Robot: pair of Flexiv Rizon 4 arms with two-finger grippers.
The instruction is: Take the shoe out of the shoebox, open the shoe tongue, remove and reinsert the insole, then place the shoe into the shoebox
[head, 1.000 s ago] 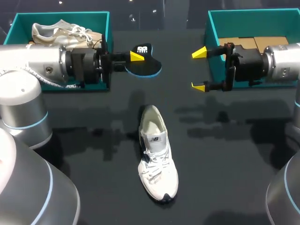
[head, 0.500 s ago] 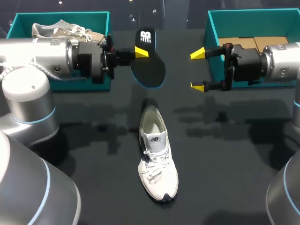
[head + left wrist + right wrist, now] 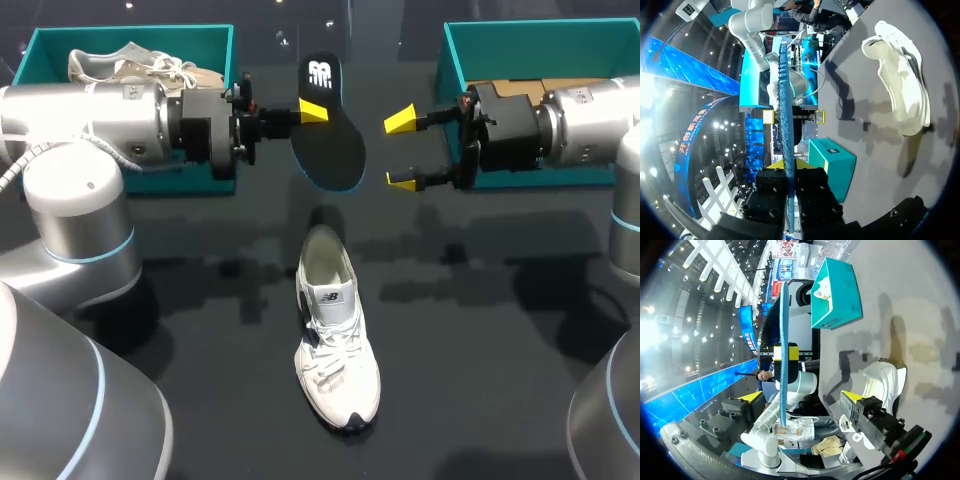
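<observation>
Over the last second the left gripper [image 3: 312, 110] has turned the insole [image 3: 335, 150] a little, bringing its face more into view from above. It has also carried the insole toward the middle, beyond the heel of the shoe [image 3: 336, 345], and is clamped on it near its printed end. The right gripper [image 3: 402, 150] has slid in from the right box [image 3: 455, 60] and now hangs just beside the insole, fingers spread, holding nothing. So the insole is out, and I judge that a handover or a two-handed refit comes next. The shoe lies on the tabletop [image 3: 480, 330], toe toward the robot, its mouth empty. From above, the left gripper's far finger is hidden behind the insole. The tongue seems pulled forward, though that is hard to make out. The left arm covers much of the left box [image 3: 130, 40].
</observation>
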